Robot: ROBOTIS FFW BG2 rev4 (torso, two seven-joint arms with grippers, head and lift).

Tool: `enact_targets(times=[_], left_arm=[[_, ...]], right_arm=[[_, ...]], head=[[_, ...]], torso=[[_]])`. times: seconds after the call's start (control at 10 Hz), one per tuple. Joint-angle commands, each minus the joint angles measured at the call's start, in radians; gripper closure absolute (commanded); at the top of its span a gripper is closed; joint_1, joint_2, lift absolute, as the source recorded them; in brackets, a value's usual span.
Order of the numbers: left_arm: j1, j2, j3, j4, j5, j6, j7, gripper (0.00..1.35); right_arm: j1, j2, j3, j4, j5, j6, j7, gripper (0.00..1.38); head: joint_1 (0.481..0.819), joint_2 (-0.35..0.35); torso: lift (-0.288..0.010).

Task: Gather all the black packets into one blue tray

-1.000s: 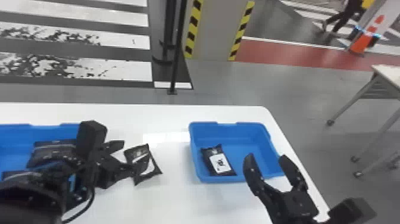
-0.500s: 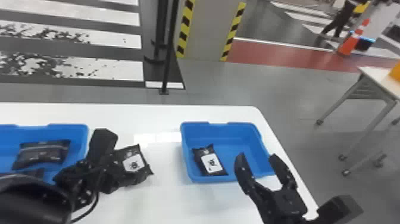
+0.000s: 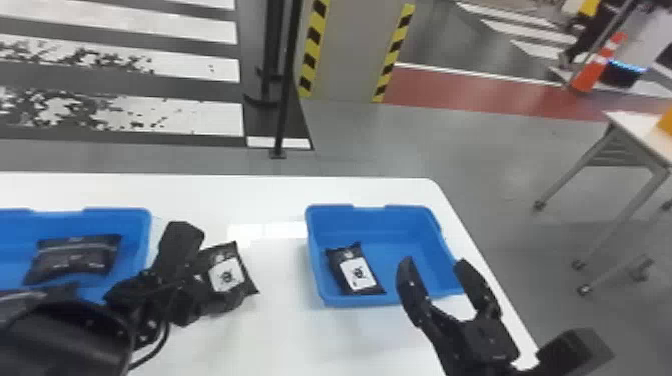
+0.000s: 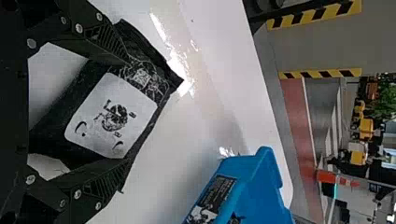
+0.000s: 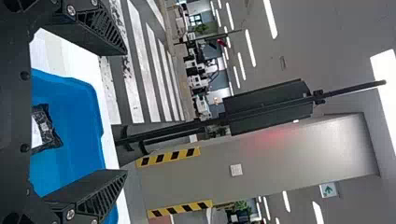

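Left hand (image 4: 127,111) open, starting to close: black packet (image 4: 109,116) is lying between its fingers on counter (image 3: 280,332). Right hand (image 3: 438,262), spread empty, is being held near right tray (image 3: 375,300), one packet (image 3: 356,272) inside. Transfer is likely being made; careful lowering there is being called for.

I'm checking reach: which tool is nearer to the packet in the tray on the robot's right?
Right. The right tool is right of that packet, by the tray's near rim; the left tool is farther, left of the tray, at another packet.
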Motion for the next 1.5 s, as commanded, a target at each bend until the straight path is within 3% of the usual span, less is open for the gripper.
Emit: enact_targets(times=[0.0,0.2,0.3,0.5,0.6,0.9,1.4], left_arm=[[-0.017,-0.002,-0.016,0.037,-0.003,-0.002,0.001,0.35],[-0.015,-0.003,-0.012,0.04,0.001,-0.017,0.001,0.71],[-0.012,-0.003,-0.012,0.04,0.019,-0.024,0.001,0.82],[-0.01,0.0,-0.014,0.04,-0.017,-0.044,-0.005,0.82],[0.002,0.0,0.0,0.037,-0.051,-0.083,-0.003,1.18],[0.029,-0.002,0.028,0.022,-0.047,-0.194,0.003,1.21],[0.312,0.003,0.311,-0.518,-0.033,-0.211,-0.014,1.21]], right_arm=[[-0.002,0.0,0.0,0.003,-0.004,0.0,0.0,0.12],[-0.002,0.0,0.0,0.007,-0.012,0.0,0.003,0.12],[-0.002,0.0,0.0,0.007,-0.014,0.0,0.003,0.12],[-0.002,0.0,0.0,0.01,-0.014,0.0,0.005,0.13],[-0.002,0.0,0.0,0.012,-0.016,0.0,0.005,0.13],[0.003,-0.003,0.0,0.01,-0.02,0.0,0.006,0.13],[0.003,-0.005,0.004,0.007,-0.02,0.0,0.006,0.13]], head=[[0.695,-0.296],[0.695,-0.297],[0.695,-0.298],[0.695,-0.303],[0.695,-0.303],[0.695,-0.289],[0.695,-0.238]], torso=[[-0.11],[-0.11],[-0.11],[-0.11],[-0.11],[-0.11],[-0.11]])
